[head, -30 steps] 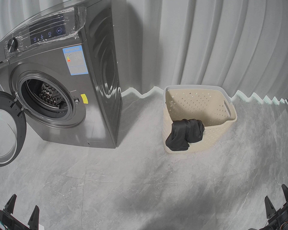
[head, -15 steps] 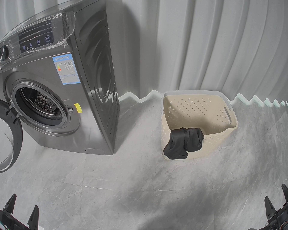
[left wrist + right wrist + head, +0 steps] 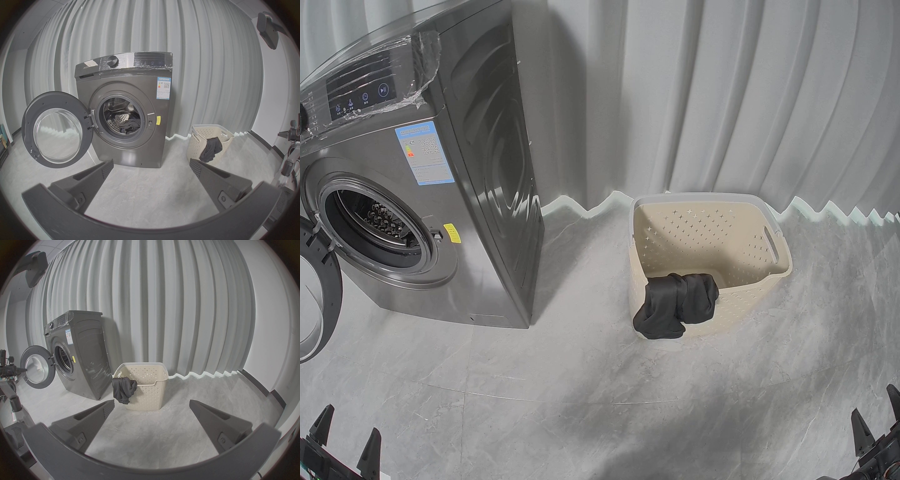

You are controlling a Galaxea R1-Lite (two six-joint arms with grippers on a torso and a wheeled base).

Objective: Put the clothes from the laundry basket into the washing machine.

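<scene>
A cream perforated laundry basket [image 3: 750, 250] stands on the floor right of the grey washing machine [image 3: 481, 181]. A black garment [image 3: 675, 303] hangs over the basket's front rim [image 3: 124, 389]. The machine's round door [image 3: 315, 300] is swung open, and dark clothes [image 3: 126, 125] lie inside the drum [image 3: 378, 222]. My left gripper [image 3: 345, 437] is low at the near left, open and holding nothing. Low at the near right, my right gripper [image 3: 878, 417] is also open and holds nothing. Both are well short of the basket [image 3: 209, 143] and the machine [image 3: 81, 352].
A pleated white curtain [image 3: 706, 94] covers the wall behind the machine and basket. Bare grey marble-look floor [image 3: 581, 387] lies between me and both. The open door [image 3: 57, 129] juts out to the machine's left.
The head view has shifted: machine and basket sit further left and lower in the picture, so the camera moved. Both grippers keep their places, still open.
</scene>
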